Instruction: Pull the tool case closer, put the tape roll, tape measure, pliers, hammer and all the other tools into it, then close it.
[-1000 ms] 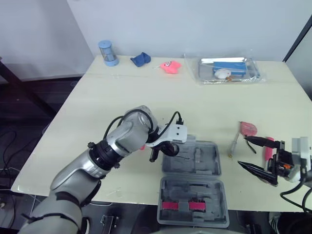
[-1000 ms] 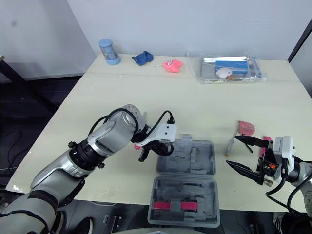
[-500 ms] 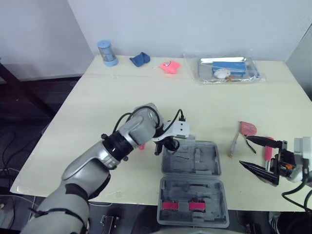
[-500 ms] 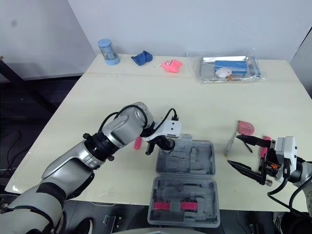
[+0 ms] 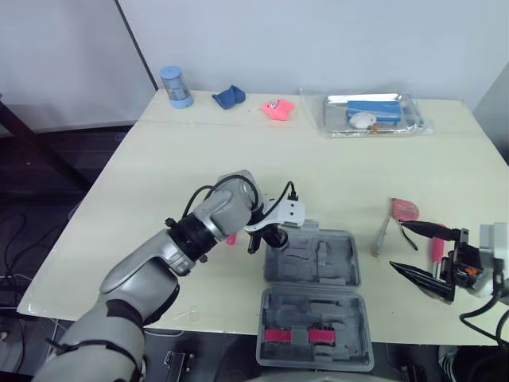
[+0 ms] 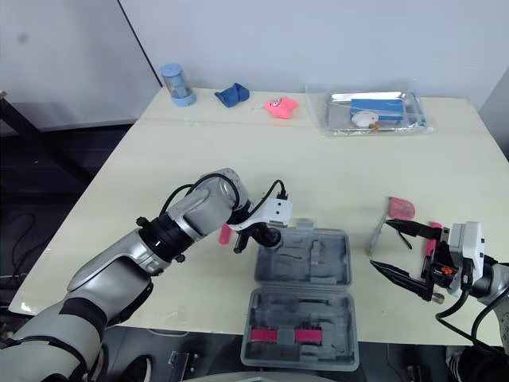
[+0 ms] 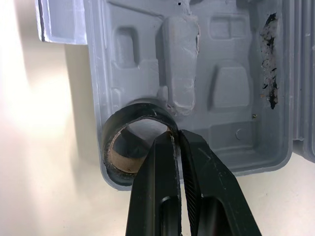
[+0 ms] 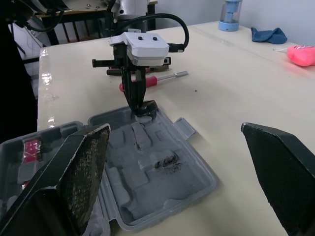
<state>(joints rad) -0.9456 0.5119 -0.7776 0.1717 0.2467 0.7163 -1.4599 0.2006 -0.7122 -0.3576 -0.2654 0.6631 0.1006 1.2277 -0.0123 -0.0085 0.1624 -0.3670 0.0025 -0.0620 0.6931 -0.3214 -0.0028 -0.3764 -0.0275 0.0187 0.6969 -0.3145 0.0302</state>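
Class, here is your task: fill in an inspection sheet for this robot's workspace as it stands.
Surface: cream table.
Job's things: grey tool case open near the front edge; tape roll at its corner; pink-handled tools lying outside it, to the right.
Clutter: blue cup, blue cloth, pink toy and clear tray along the far edge.
Grippers: left gripper shut on the tape roll; right gripper open, right of the case.
Cables: black cable looping over the left wrist.
Surroundings: white wall, dark floor.
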